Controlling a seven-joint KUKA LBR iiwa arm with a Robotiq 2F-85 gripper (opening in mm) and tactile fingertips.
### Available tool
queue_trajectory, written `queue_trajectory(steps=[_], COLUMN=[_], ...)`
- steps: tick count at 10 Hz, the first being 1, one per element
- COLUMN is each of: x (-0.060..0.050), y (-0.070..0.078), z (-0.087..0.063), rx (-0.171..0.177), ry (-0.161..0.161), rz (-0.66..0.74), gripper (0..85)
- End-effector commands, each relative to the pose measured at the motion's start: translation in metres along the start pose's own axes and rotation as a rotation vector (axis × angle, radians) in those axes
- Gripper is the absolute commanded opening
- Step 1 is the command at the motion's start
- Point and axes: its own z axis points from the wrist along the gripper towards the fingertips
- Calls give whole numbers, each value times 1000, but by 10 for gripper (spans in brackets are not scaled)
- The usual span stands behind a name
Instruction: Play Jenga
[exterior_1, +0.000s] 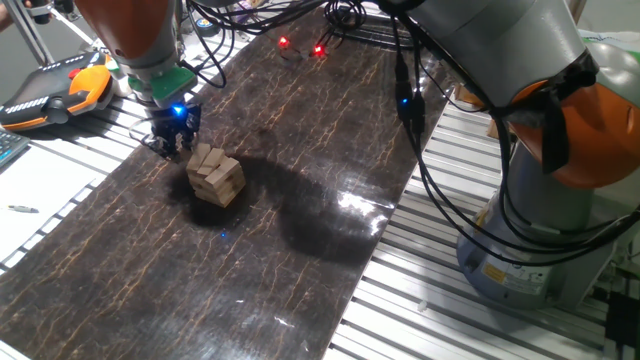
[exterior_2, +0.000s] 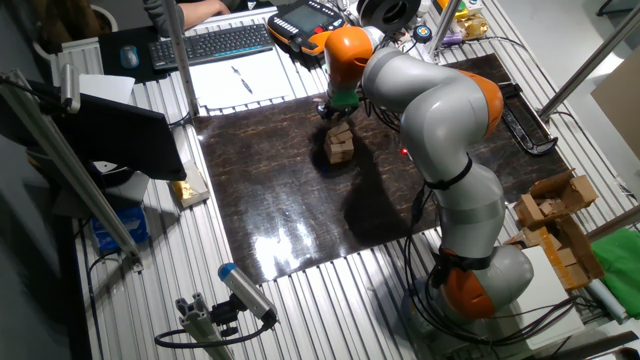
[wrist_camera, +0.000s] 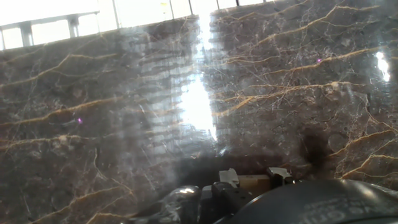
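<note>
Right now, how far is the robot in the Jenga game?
Early stage. Done: the gripper has reached the far side of the Jenga stack, low by the dark marble board. In hand: apparently lining up on a block; whether it touches or grips one cannot be told. Left: taking a block out. No loose block lies beside the stack.

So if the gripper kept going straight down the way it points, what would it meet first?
Most likely the dark marble tabletop: the gripper points down just beside the wooden block stack, not over it. Depth is unclear, so it might graze the stack's edge.
</note>
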Motion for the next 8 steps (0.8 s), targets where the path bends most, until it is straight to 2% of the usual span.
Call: queue_trajectory(steps=[1, 8], x=[0, 0], y=[0, 0], z=[0, 0], rx=[-1, 0], ry=[2, 9], rz=[4, 10], gripper=[310, 307])
